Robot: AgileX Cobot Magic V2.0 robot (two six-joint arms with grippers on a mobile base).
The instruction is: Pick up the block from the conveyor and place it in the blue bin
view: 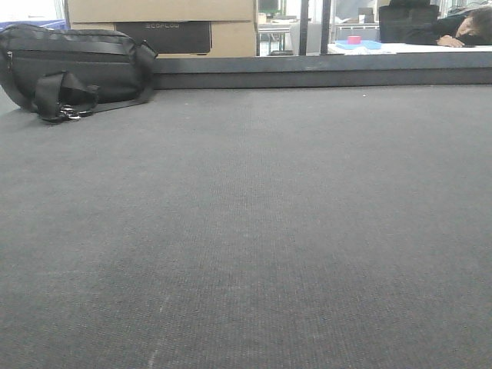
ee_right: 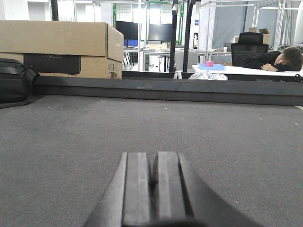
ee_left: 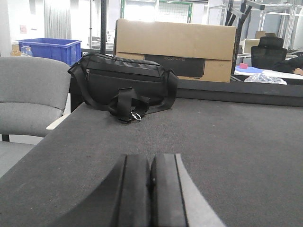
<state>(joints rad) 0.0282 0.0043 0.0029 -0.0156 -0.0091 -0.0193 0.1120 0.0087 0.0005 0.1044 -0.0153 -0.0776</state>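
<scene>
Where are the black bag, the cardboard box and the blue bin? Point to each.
black bag [ee_left: 120, 85]: left wrist view, on its front panel below the zip.
cardboard box [ee_left: 175, 40]: left wrist view, on its plain upper front.
blue bin [ee_left: 47, 51]: left wrist view, on its facing side wall.

the conveyor is dark grey, with a fine woven pattern all over its surface. the bag is black. the cardboard box is light brown with one black panel. the blue bin is bright blue and the chair is grey. the left gripper and the right gripper are black. far behind, a small pink thing sits on a light blue tray.
</scene>
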